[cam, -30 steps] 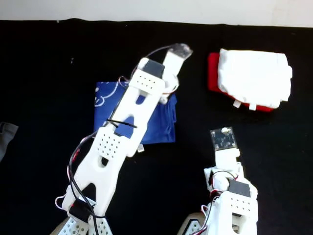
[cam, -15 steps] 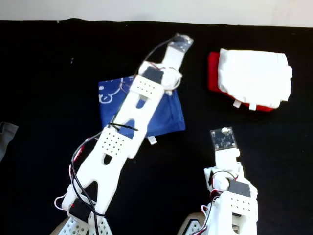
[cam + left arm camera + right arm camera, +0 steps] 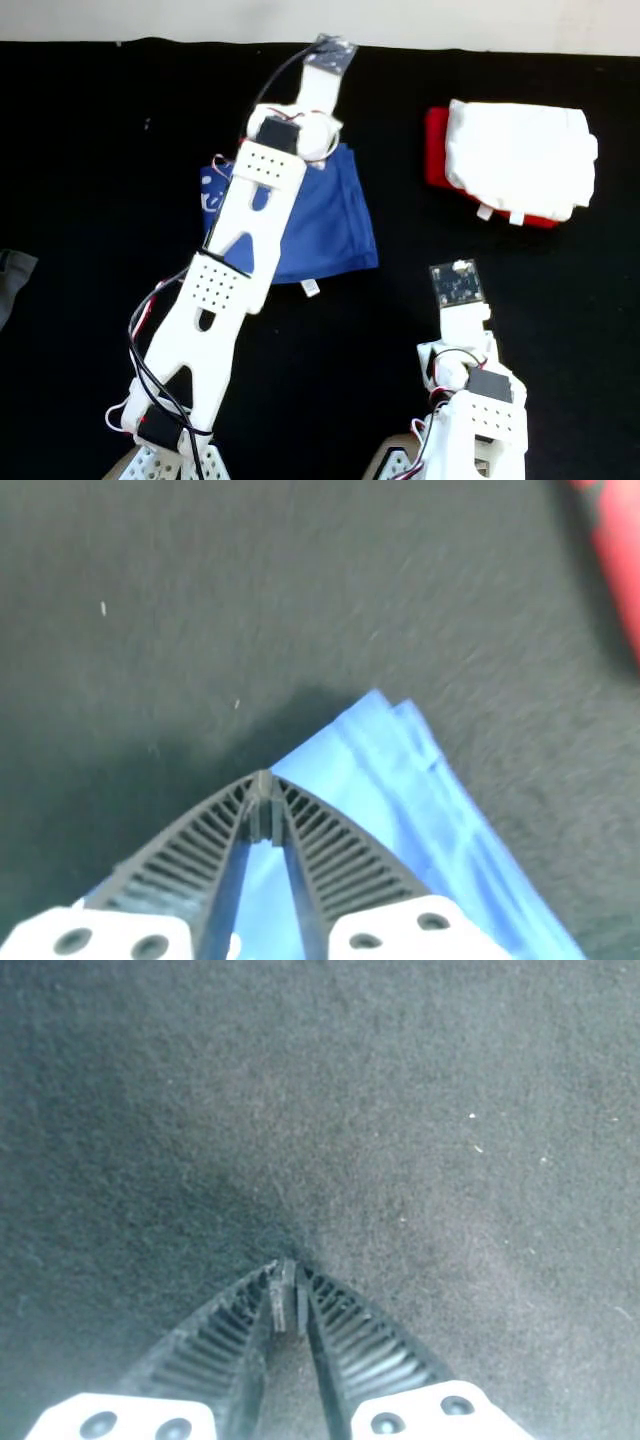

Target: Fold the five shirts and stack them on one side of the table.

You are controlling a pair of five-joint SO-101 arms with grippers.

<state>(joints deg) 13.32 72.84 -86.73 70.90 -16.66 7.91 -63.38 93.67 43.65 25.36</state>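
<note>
A blue shirt [image 3: 325,225] lies folded on the black table, partly under my left arm [image 3: 240,260], which stretches across it toward the far edge. In the left wrist view my left gripper [image 3: 263,785] is shut, its tips empty above the edge of the blue shirt [image 3: 400,780] near one corner. To the far right, a folded white shirt [image 3: 520,155] rests on a folded red shirt [image 3: 436,150]. My right arm [image 3: 465,380] is drawn back at the near edge, and my right gripper [image 3: 287,1278] is shut with nothing in it over bare black cloth.
A grey garment [image 3: 12,280] pokes in at the left edge. The black table [image 3: 100,150] has free room at the far left and between the blue shirt and the right arm. A pale wall borders the far edge.
The left arm swung away toward the far edge and left. The blue shirt first slid right and turned, then lay still. The right arm stayed still.
</note>
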